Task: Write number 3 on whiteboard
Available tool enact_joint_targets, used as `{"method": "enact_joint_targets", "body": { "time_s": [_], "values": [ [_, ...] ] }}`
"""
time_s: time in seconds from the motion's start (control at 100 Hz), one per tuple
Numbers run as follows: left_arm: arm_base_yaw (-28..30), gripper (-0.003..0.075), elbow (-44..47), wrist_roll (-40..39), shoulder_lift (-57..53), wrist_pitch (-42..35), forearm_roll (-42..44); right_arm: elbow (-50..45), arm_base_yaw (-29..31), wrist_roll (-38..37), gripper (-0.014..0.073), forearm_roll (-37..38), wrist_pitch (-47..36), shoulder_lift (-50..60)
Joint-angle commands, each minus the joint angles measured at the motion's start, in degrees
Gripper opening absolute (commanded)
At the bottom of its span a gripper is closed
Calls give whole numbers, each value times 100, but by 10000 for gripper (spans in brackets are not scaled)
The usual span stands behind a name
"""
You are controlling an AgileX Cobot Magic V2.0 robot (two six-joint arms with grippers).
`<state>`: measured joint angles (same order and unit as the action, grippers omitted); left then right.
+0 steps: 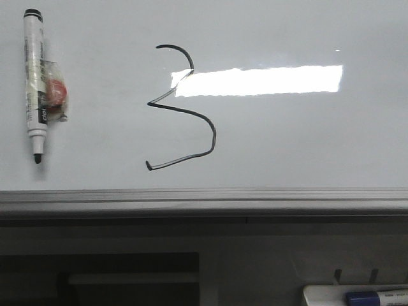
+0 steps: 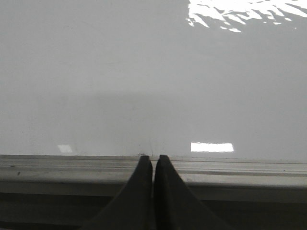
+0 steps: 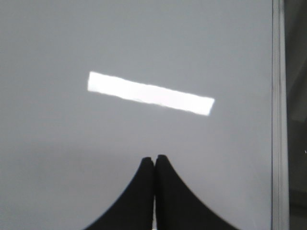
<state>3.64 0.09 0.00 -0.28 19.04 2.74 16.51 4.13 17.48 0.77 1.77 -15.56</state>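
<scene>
A black hand-drawn number 3 (image 1: 185,108) stands in the middle of the whiteboard (image 1: 306,140), its upper curve crossing a bright rectangular reflection. A white marker (image 1: 34,83) with a black cap and black tip lies on the board at the far left, apart from both grippers. No gripper shows in the front view. In the left wrist view my left gripper (image 2: 153,158) is shut and empty over the board's grey rail (image 2: 240,170). The right wrist view has my right gripper (image 3: 154,158) shut and empty above bare whiteboard (image 3: 57,143).
A small red and clear piece (image 1: 55,89) lies against the marker. The board's grey rail (image 1: 204,197) runs along its near edge. Below it at the right sits a white tray (image 1: 319,294) with a blue-capped marker (image 1: 376,297). Another rail (image 3: 278,115) borders the board in the right wrist view.
</scene>
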Motion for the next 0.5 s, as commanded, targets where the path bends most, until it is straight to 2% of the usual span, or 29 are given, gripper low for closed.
{"method": "enact_joint_targets", "body": {
  "time_s": [0.0, 0.24, 0.3, 0.39, 0.49],
  "values": [
    [8, -20, 56, 0, -135, -332, -1, -470, 216, -31, -49, -40, -473, 372],
    [8, -20, 56, 0, -135, -332, -1, -1869, 377, -215, -49, -77, 90, 1706],
    [8, -21, 56, 0, -135, -332, -1, -1846, 393, -339, -49, -77, 846, 1665],
    [8, -21, 56, 0, -135, -346, -14, -1862, 393, -339, -49, -77, 1502, 1675],
    [8, -20, 56, 0, -135, -346, -14, -1862, 393, -339, -49, -132, 1667, 1689]
  ]
}}
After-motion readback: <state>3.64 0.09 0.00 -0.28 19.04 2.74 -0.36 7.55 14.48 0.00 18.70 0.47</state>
